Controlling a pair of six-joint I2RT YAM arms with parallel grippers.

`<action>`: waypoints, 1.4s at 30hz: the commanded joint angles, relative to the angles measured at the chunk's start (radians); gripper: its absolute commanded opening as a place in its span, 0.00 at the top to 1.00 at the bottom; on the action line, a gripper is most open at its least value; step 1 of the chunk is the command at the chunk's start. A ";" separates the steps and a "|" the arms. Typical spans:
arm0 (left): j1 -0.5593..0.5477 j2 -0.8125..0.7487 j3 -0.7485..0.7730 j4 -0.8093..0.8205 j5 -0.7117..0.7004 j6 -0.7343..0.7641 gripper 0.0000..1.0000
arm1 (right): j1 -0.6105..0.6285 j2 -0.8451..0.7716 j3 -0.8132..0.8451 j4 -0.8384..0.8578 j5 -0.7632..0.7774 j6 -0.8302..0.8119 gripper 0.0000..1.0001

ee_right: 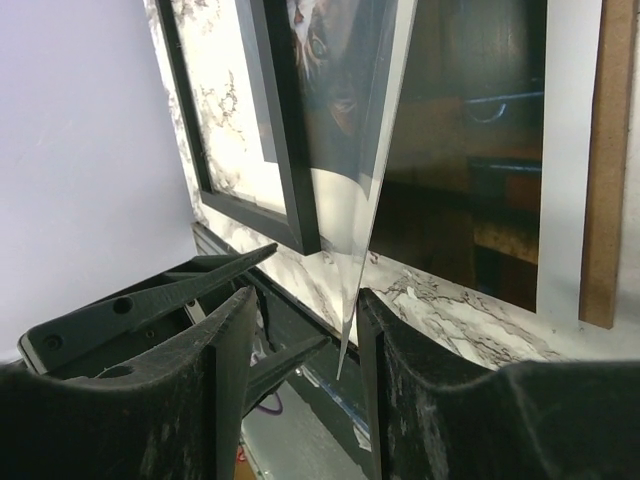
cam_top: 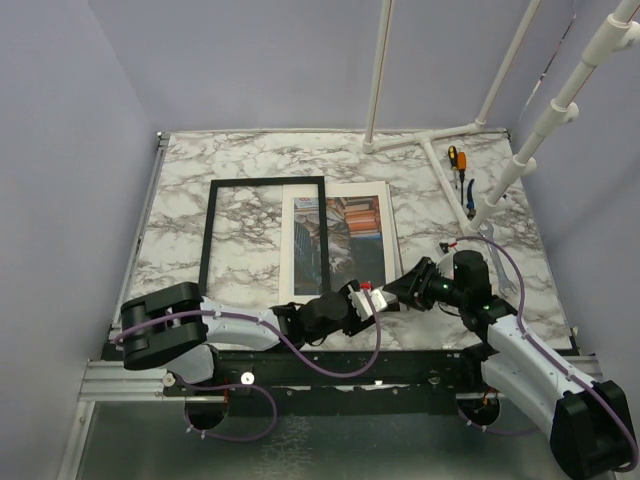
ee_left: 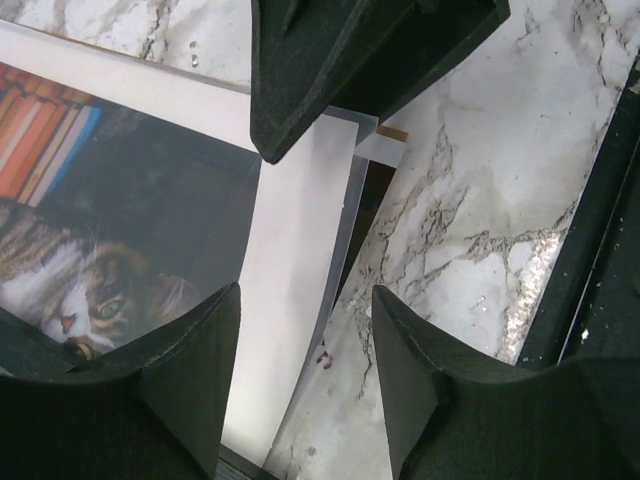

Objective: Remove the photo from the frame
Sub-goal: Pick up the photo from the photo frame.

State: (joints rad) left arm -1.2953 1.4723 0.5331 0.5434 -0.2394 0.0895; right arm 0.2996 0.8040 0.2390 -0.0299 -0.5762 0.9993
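Photo point(cam_top: 350, 240) lies right of the frame point(cam_top: 207, 240), overlapping its right rail; we have the right gripper pinching its lifted edge and the left gripper with jaws apart, not yet pinching, ready to peel it clear.

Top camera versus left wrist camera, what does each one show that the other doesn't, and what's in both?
Only the top camera shows the frame in full black outline, a screwdriver and white pipes. Only the left wrist camera shows the cat's face clearly. Both show the photo with its white border and the marble table.
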 commanded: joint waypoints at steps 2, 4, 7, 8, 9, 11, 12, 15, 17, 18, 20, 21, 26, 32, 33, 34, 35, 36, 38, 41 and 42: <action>-0.005 0.047 0.043 0.096 -0.018 0.021 0.40 | -0.002 -0.010 -0.012 0.022 -0.040 0.018 0.54; -0.006 0.068 0.054 0.105 -0.001 0.014 0.35 | -0.002 -0.009 -0.014 0.022 -0.040 0.019 0.54; -0.006 0.093 0.071 0.113 0.016 0.007 0.30 | -0.002 -0.010 -0.016 0.021 -0.041 0.023 0.54; -0.006 0.100 0.076 0.114 0.017 0.005 0.30 | -0.002 -0.011 -0.016 0.022 -0.040 0.024 0.54; -0.005 0.106 0.079 0.115 0.015 0.005 0.30 | -0.002 -0.011 -0.017 0.021 -0.040 0.023 0.54; -0.006 0.116 0.083 0.118 -0.003 0.001 0.33 | -0.002 -0.011 -0.017 0.021 -0.042 0.024 0.54; -0.005 0.119 0.085 0.119 -0.012 0.001 0.35 | -0.002 -0.011 -0.018 0.022 -0.042 0.022 0.54; -0.006 0.131 0.089 0.122 -0.021 0.003 0.37 | -0.002 -0.012 -0.021 0.022 -0.044 0.023 0.54; -0.006 0.141 0.096 0.122 -0.029 -0.001 0.37 | -0.002 -0.012 -0.022 0.022 -0.042 0.023 0.54; -0.006 0.147 0.099 0.122 -0.028 -0.001 0.37 | -0.002 -0.012 -0.023 0.021 -0.042 0.023 0.54; -0.006 0.158 0.107 0.122 -0.036 -0.002 0.37 | -0.002 -0.012 -0.020 0.022 -0.039 0.024 0.54; -0.006 0.162 0.109 0.122 -0.040 -0.002 0.37 | -0.002 -0.012 -0.019 0.022 -0.039 0.023 0.54; -0.006 0.162 0.110 0.121 -0.058 0.003 0.41 | -0.002 -0.014 -0.018 0.021 -0.038 0.025 0.54; -0.006 0.131 0.095 0.121 -0.073 0.007 0.60 | -0.002 -0.011 -0.020 0.022 -0.033 0.024 0.54; -0.005 0.125 0.091 0.121 -0.075 0.007 0.61 | -0.002 -0.010 -0.020 0.022 -0.031 0.024 0.54; -0.005 0.119 0.089 0.121 -0.077 0.008 0.63 | -0.002 -0.008 -0.019 0.022 -0.029 0.023 0.54; -0.006 0.114 0.086 0.121 -0.080 0.006 0.64 | -0.002 -0.007 -0.019 0.021 -0.028 0.021 0.54; -0.006 0.108 0.083 0.121 -0.081 0.006 0.64 | -0.002 -0.005 -0.019 0.021 -0.027 0.021 0.54; -0.006 0.099 0.077 0.120 -0.088 0.005 0.64 | -0.002 -0.003 -0.015 0.022 -0.018 0.014 0.54; -0.006 0.086 0.070 0.114 -0.100 0.002 0.65 | -0.002 -0.002 -0.008 0.010 0.000 0.003 0.54; -0.006 0.082 0.069 0.112 -0.103 0.001 0.65 | -0.002 -0.002 -0.005 -0.001 0.009 0.001 0.53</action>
State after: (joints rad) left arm -1.2972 1.5921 0.6193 0.6468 -0.3035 0.0952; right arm 0.2996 0.8001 0.2268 -0.0235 -0.5880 1.0195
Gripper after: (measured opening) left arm 0.355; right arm 0.463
